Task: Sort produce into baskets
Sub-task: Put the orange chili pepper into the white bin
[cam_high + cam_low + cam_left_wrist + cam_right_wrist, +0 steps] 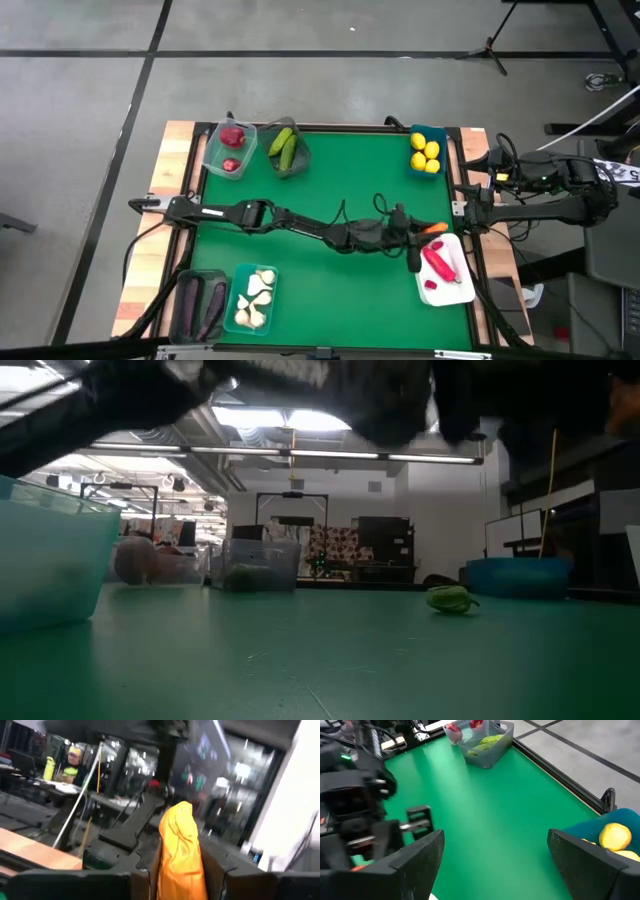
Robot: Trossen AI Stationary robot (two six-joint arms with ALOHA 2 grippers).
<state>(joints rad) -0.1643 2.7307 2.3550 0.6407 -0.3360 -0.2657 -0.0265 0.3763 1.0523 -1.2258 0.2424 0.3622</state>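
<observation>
My left gripper (424,231) reaches across the green mat to its right side and is shut on an orange carrot (438,228), just beyond the far edge of the flat white tray (455,292) that holds red peppers (438,262). In the left wrist view the carrot (180,840) stands between my two dark fingers. My right gripper (492,865) waits open past the table's right edge, with nothing between its fingers. A small green piece (450,598) lies on the mat. My left gripper pinches the carrot's lower part (177,870) between its two fingers (212,872). The fingers come about level from the table's left and lie along the carrot. Its free end (182,810) sticks out past the fingertips. The carrot is lifted clear of the mat.
A blue tub with lemons (426,152) stands at the far right. A clear tub of red fruits (231,148) and a grey tub of cucumbers (286,150) stand at the far left. Tubs of eggplants (200,305) and garlic (254,298) stand at the near left.
</observation>
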